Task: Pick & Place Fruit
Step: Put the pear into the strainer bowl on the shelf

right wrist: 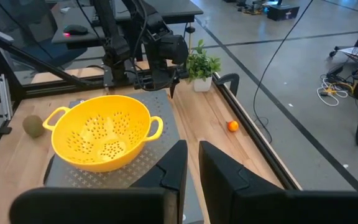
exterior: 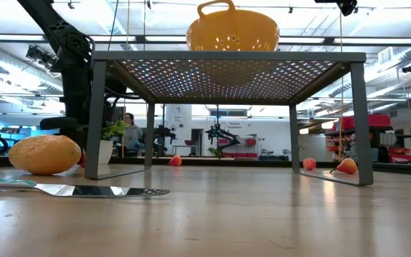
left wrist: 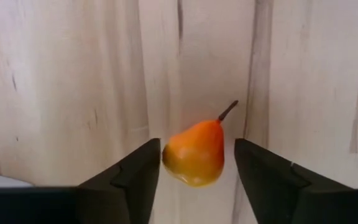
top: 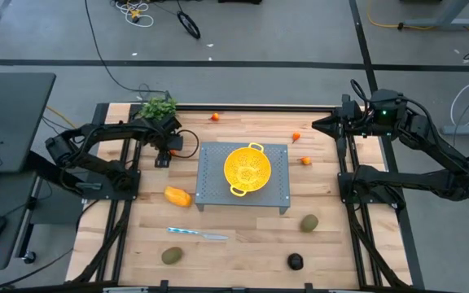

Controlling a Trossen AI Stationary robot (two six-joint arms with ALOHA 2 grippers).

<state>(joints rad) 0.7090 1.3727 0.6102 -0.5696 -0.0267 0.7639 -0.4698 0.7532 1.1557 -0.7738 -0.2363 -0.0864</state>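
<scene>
The bench [top: 243,236] was pale wood with darker grain streaks. A bright yellow colander [top: 246,168], dotted with holes, sat on a grey perforated rack [top: 277,189]. The small pear [left wrist: 194,153] was orange-red shading to yellow, with a brown stem, between black fingers [left wrist: 135,180]. The larger oblong fruit [top: 177,196] was yellow-orange. Two kiwis [top: 309,223] were brownish-green, one round fruit [top: 295,261] blackish, the knife [top: 198,234] silvery, the potted plant [top: 158,107] leafy green.

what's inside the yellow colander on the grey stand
Nothing that shows: the yellow colander sits on the perforated grey stand, and both the high view and the right wrist view show only its bare, holed bowl. The low view shows only its outside.
</scene>
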